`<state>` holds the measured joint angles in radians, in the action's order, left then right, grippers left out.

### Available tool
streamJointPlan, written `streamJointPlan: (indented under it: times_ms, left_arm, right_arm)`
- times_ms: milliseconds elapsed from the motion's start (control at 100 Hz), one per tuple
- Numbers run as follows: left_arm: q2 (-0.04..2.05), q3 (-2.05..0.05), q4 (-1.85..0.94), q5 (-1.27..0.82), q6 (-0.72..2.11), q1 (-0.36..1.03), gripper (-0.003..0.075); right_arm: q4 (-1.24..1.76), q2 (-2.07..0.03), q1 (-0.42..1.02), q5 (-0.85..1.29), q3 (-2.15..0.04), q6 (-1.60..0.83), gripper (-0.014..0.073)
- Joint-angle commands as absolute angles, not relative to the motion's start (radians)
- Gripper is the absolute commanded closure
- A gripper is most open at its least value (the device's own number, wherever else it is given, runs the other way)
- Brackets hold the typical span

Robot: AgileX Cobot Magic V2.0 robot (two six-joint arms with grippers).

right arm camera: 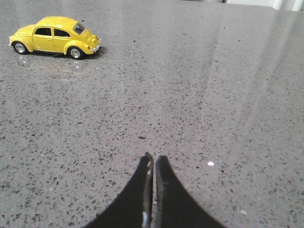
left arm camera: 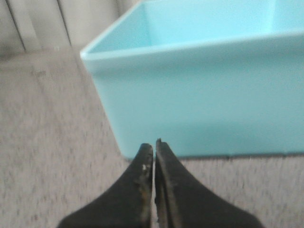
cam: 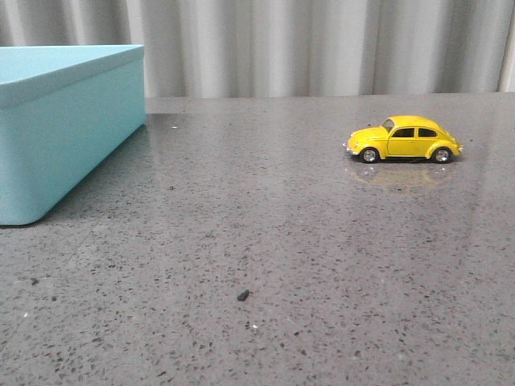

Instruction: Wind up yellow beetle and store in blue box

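- Box first: the blue box (cam: 60, 121) sits on the left of the grey speckled table (cam: 265, 265), open at the top; as far as you can see into it from the left wrist camera, it holds nothing.
- Your yellow beetle (cam: 404, 139) stands on all four wheels toward the right of the table, well apart from the box, side-on with its nose pointing left.
- It looks glossy yellow, with dark windows, silver hubcaps and a faint reflection beneath it.
- Your left gripper (left arm camera: 154, 148) hangs just in front of the box wall, fingers pressed together on nothing.
- Your right gripper (right arm camera: 153, 160) hovers over bare table, well short of the beetle, fingers likewise closed and empty.
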<state>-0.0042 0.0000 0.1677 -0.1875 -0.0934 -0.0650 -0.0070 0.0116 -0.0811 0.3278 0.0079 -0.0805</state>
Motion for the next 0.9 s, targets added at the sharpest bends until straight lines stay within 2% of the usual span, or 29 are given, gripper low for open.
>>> streamJointPlan:
  times_ms: [0,380,890]
  left_arm:
    - [-0.035,0.025,0.168,-0.015,-0.092,-0.067,0.0741]
    - [-0.035,0.025,0.168,0.289,-0.092,-0.067,0.0741]
    - [-0.035,0.023,0.157,0.301,-0.096,-0.067,0.0741]
  right_arm:
    - [-0.014,0.030,-0.085,0.291,0.030,-0.086,0.0655]
    - [-0.014,0.030,-0.085,0.139,0.030,-0.086,0.0655]
    - [0.054,0.030,-0.085,0.029,0.030,-0.086,0.0655]
